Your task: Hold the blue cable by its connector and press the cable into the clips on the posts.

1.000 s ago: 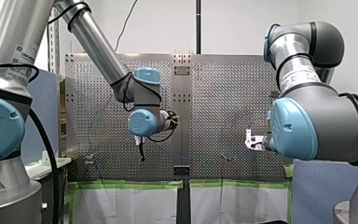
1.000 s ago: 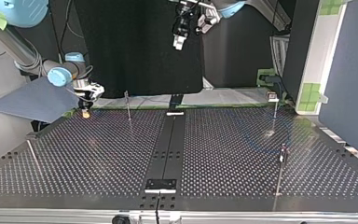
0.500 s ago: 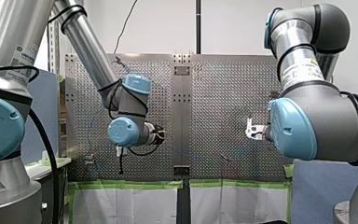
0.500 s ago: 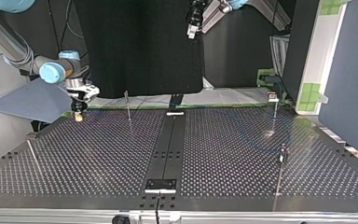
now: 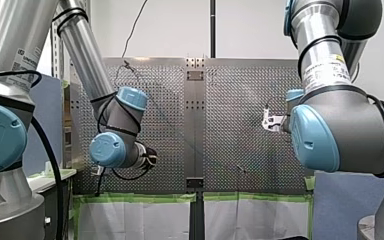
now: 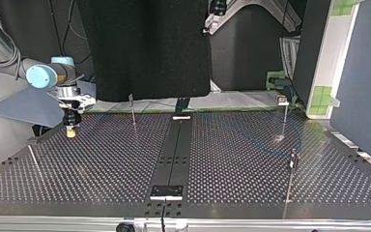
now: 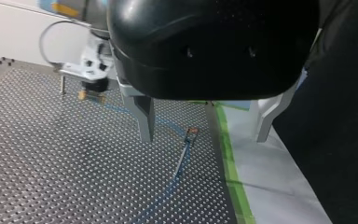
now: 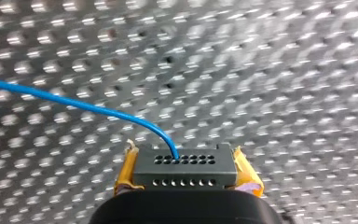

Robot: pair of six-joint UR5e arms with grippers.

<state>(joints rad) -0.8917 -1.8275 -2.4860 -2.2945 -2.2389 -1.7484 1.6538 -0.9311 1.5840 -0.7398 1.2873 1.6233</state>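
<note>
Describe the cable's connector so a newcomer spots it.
Over the perforated metal table, at the top view's left, my right arm's end effector points down. Between its yellow pads sits a small black block connector, marked by two rows of holes with a thin blue cable leaving one.

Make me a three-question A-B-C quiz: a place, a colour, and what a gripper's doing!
1. Where is the black connector? A on green tape; B between my right gripper's yellow pads; C on a post.
2. The cable's colour? A red; B blue; C white.
3. My left gripper is: A open, empty; B shut on the cable; C shut on a post.
B: pads clamp it in the right wrist view. B: a blue strand enters the connector. A: its fingers stand apart, nothing between.
</note>
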